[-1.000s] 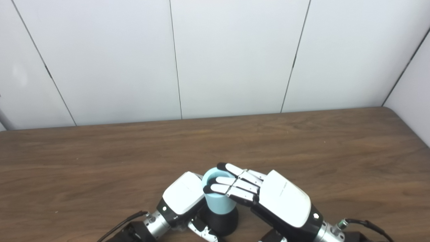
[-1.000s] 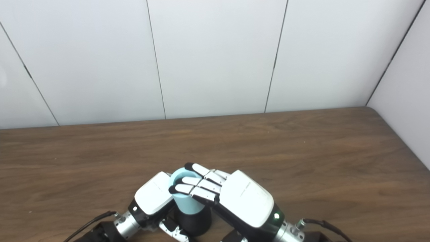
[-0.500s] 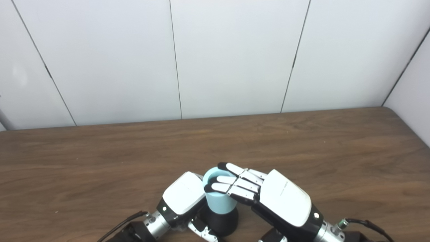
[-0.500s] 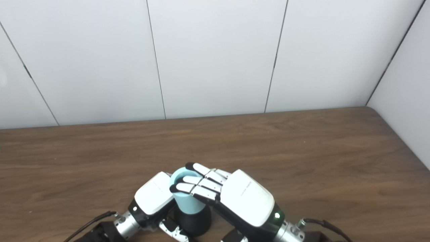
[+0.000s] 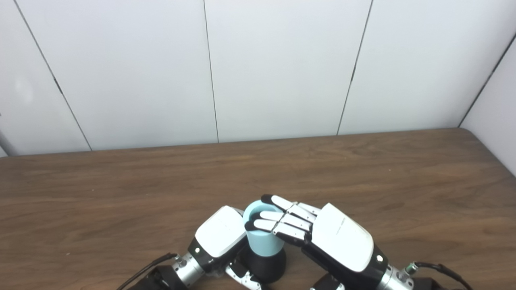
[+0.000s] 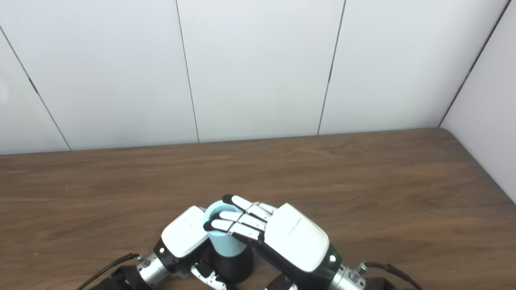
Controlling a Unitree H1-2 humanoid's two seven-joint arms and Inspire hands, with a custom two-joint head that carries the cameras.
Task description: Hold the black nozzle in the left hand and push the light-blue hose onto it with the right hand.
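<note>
Right hand (image 5: 322, 237) clamped on upright light-blue cylindrical hose (image 5: 262, 241) atop black rounded nozzle (image 5: 268, 266); left hand (image 5: 219, 237) gripped nozzle.

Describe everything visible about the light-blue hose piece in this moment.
The light-blue hose is a short, smooth, matte tube, plastic or rubber by its look, standing upright with its open round mouth facing up. Its lower end sits on the black nozzle. The right hand lays its fingers across the rim and upper wall; the left hand presses close beside it. It stands near the table's front edge.
</note>
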